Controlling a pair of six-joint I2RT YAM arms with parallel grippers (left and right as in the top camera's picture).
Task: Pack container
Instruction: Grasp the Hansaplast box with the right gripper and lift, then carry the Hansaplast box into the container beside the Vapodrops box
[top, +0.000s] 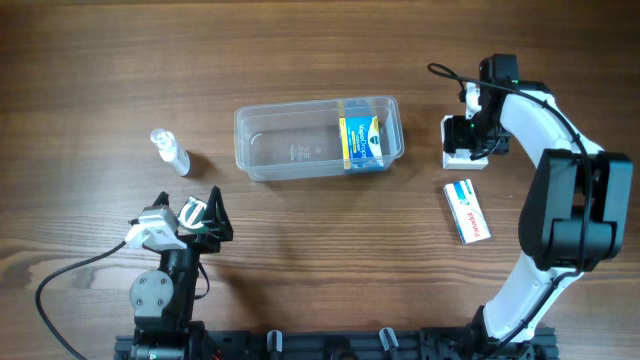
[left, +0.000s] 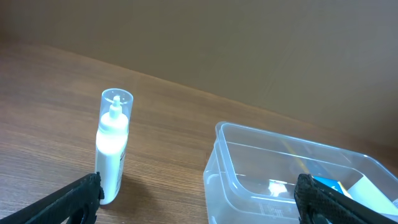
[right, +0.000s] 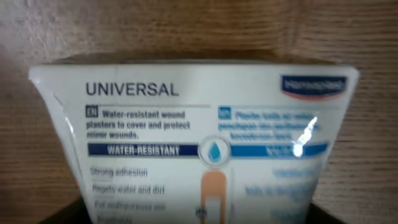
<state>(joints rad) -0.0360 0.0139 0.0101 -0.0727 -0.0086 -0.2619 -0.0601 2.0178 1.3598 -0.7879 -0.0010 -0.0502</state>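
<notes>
Clear round-cornered plastic container (top: 290, 150); left hand (top: 188, 205) splayed; right hand (top: 468, 138) over glossy white carton (right: 199, 124), grasp unclear.

White bottle (left: 112, 155) with a clear cap, upright on wooden desk (left: 50, 93). Clear container (left: 215, 180) beside it, not touching, with a blue box (left: 329, 185) inside. Left gripper (left: 199, 190) fingers (left: 74, 199) spread wide.

Clear rectangular container (top: 285, 150) upright, open-topped, on wooden table (top: 330, 250); blue-yellow box (top: 362, 142) inside right end.
</notes>
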